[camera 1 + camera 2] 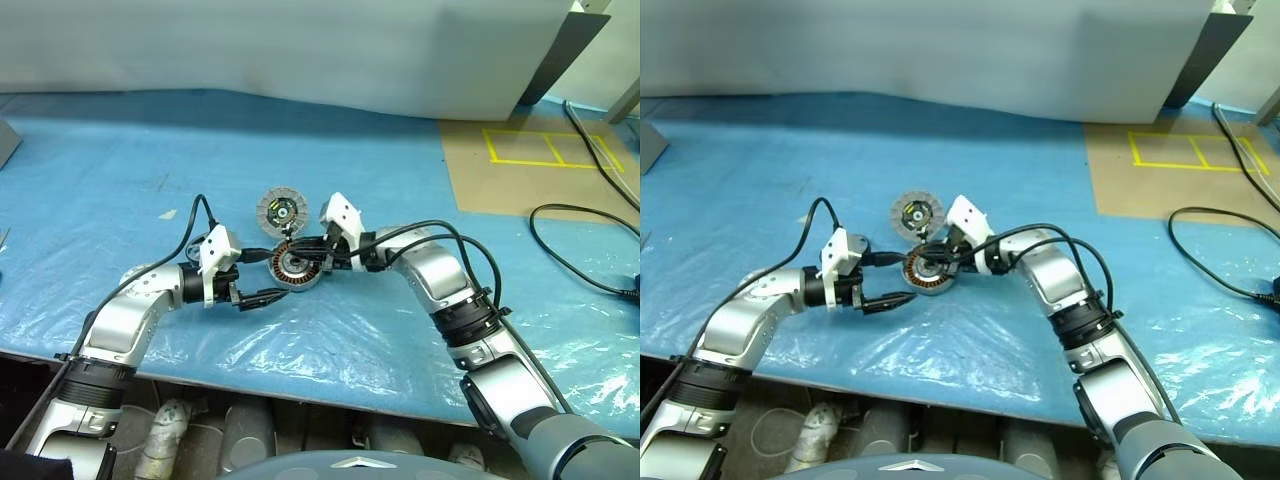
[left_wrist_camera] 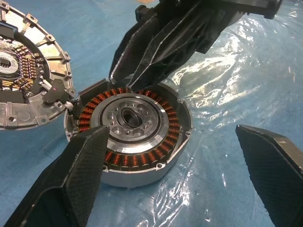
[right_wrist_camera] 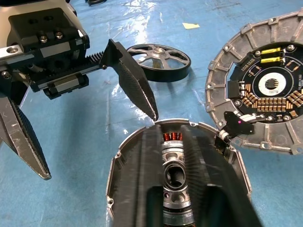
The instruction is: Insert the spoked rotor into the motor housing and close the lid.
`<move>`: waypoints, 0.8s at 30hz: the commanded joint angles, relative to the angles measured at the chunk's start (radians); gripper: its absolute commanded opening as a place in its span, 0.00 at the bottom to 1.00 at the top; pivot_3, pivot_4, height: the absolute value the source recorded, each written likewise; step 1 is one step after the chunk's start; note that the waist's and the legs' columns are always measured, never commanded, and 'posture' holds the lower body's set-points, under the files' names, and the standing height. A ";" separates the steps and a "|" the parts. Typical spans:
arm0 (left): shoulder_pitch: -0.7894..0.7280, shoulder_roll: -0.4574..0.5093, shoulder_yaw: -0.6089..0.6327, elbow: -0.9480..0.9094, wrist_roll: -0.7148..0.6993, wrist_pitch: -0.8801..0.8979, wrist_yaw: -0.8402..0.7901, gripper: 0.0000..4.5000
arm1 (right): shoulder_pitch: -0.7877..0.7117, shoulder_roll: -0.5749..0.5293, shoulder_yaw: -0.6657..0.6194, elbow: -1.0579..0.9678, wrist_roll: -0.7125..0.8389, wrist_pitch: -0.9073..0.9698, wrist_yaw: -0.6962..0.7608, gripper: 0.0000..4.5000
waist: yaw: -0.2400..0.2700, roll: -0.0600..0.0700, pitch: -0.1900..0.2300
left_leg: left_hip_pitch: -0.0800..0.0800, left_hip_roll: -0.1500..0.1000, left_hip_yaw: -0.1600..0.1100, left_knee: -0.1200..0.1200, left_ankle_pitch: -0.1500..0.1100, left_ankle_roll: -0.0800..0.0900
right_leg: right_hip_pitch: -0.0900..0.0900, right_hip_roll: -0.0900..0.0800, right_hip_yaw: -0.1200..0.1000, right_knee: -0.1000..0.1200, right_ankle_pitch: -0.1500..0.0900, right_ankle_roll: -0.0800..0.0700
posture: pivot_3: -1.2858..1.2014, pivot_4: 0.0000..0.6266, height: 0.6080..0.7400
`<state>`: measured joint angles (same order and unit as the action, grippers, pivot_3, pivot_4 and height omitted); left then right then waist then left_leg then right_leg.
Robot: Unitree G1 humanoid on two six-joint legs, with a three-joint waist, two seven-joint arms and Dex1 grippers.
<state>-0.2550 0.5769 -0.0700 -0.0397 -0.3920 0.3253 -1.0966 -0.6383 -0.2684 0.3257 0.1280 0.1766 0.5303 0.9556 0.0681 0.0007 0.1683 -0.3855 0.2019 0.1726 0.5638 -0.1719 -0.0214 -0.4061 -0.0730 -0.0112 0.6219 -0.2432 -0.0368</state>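
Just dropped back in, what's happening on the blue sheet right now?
The right gripper, shut, rests at the rim of the round silver motor housing with copper coils. The left gripper stands open around it. The hinged circuit-board lid lies open beside it, and the black spoked rotor sits apart, not yet inserted.

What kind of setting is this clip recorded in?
Probably a workshop or lab bench: a table under blue plastic sheeting, a motor housing beside its open lid, and yellow floor tape.

Motor housing [image 3: 175,179] coils — largely visible beside the right gripper's [image 3: 182,142] jaws.
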 commanded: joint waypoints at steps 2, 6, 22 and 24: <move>0.004 0.005 0.016 -0.027 -0.010 -0.004 0.007 1.00 | -0.005 0.009 0.003 -0.015 0.000 -0.018 -0.008 0.00 | 0.000 0.000 0.000 | 0.000 0.000 0.000 0.000 0.000 0.000 | 0.000 0.000 0.000 0.000 0.000 0.000 | 0.52 0.24 1.00; 0.006 0.004 0.014 -0.033 -0.012 -0.002 0.011 1.00 | -0.011 0.025 0.016 0.024 -0.015 -0.031 -0.022 0.00 | 0.000 0.000 0.000 | 0.000 0.000 0.000 0.000 0.000 0.000 | 0.000 0.000 0.000 0.000 0.000 0.000 | 0.52 0.24 1.00; 0.000 0.000 0.009 -0.042 -0.015 0.009 0.022 1.00 | 0.005 0.056 -0.029 0.035 0.041 0.048 -0.006 0.00 | -0.001 0.000 0.000 | 0.005 0.000 0.001 0.000 0.000 0.000 | 0.004 0.000 0.001 0.001 0.000 0.000 | 0.52 0.24 1.00; -0.001 0.000 0.008 -0.043 -0.015 0.011 0.022 1.00 | -0.006 0.064 -0.080 -0.007 0.111 0.100 0.009 0.00 | 0.000 0.000 0.000 | 0.003 0.000 0.001 0.000 0.000 0.000 | 0.002 0.000 0.001 0.000 0.000 0.000 | 0.52 0.24 1.00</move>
<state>-0.2509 0.5768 -0.0702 -0.0484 -0.3935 0.3365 -1.0752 -0.6282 -0.2152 0.3020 0.1947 0.2123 0.5969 0.9467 0.0679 0.0004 0.1681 -0.3849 0.2018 0.1734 0.5639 -0.1719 -0.0214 -0.4059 -0.0730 -0.0098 0.6220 -0.2431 -0.0368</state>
